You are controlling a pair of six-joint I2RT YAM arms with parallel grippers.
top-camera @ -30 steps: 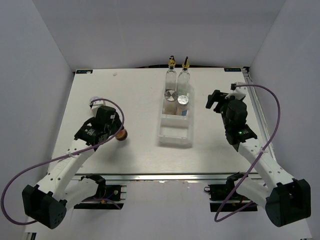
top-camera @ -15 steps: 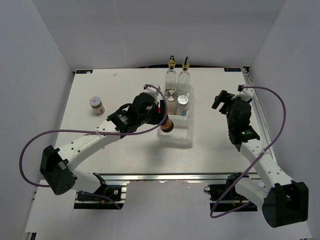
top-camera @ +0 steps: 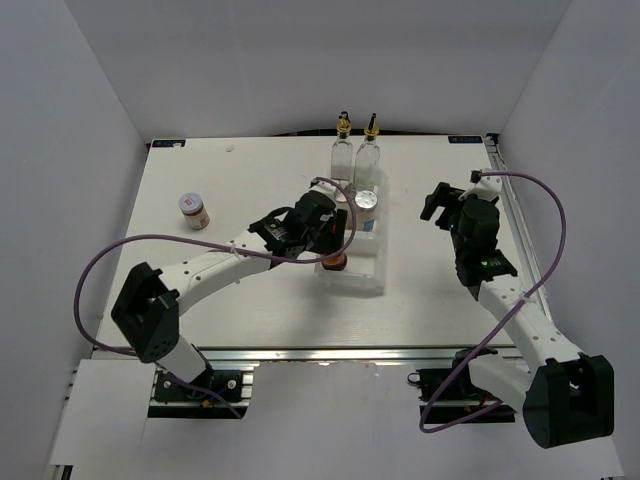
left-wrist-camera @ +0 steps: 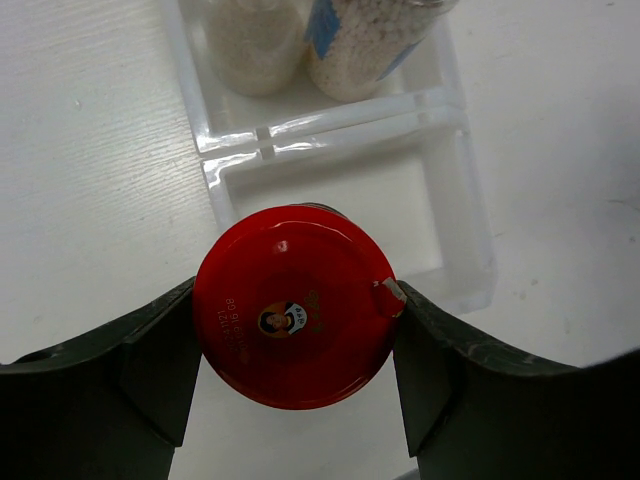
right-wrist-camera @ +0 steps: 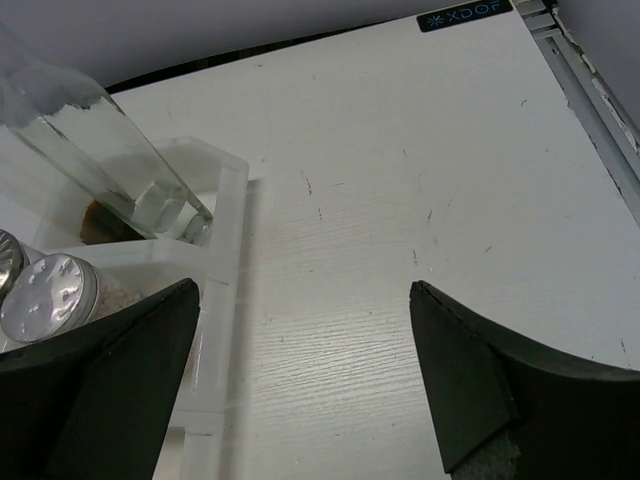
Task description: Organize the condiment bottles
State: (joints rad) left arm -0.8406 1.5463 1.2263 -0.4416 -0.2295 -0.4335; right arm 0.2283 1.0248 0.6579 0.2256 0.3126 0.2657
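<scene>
At the tray [left-wrist-camera: 470, 215], left claw [left-wrist-camera: 295, 365]: half closed, gripping the red-capped jar [left-wrist-camera: 293, 318] by its lid.
Red-capped jar: over the tray section beside the shakers [left-wrist-camera: 255, 45].
Right claw [right-wrist-camera: 300, 385]: wide open, empty, right of the tray.

The tray [top-camera: 352, 280] sits in the middle of the table [top-camera: 250, 300], toward the far edge. Its far end is full: two tall bottles [top-camera: 343, 157] stand there, with two shakers [left-wrist-camera: 255, 45] just in front. The left gripper [left-wrist-camera: 293, 335] holds the red-capped jar [left-wrist-camera: 293, 320] over the near part. The left arm [top-camera: 210, 268] blocks the way from the near left corner. A white-lidded jar [top-camera: 194, 211] stands near the left edge. There is room to move between the tray and the right edge, under the wide-open right gripper [top-camera: 437, 203].
</scene>
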